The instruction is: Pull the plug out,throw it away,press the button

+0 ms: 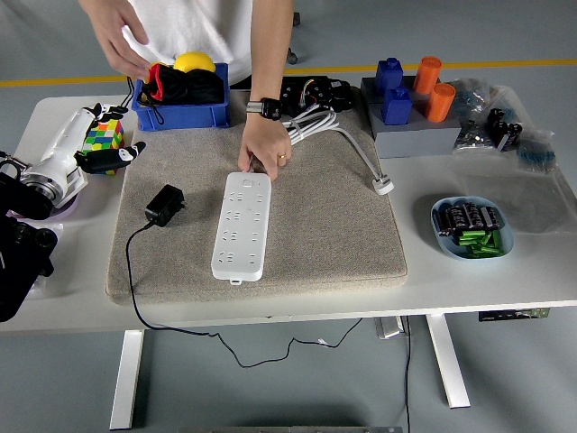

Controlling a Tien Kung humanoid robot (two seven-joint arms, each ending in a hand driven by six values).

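Observation:
A white power strip (pixel 242 225) lies slightly slanted on the grey mat (pixel 315 225). Nothing is plugged into it. A person's hand (pixel 264 149) rests on its far end. The black plug (pixel 165 204) lies loose on the mat left of the strip, and its black cable (pixel 131 280) runs off the table's front edge. My left hand (pixel 115 142) hovers at the mat's far left corner beside a Rubik's cube (pixel 101 133), fingers spread and holding nothing, well away from the plug. My right arm is out of sight.
The person's other hand (pixel 122 41) reaches over a blue bin (pixel 185 113) of toys at the back. A white cord (pixel 311 124) coils behind the strip. A grey box (pixel 410 135) with blocks and a bowl (pixel 472 248) of batteries sit on the right.

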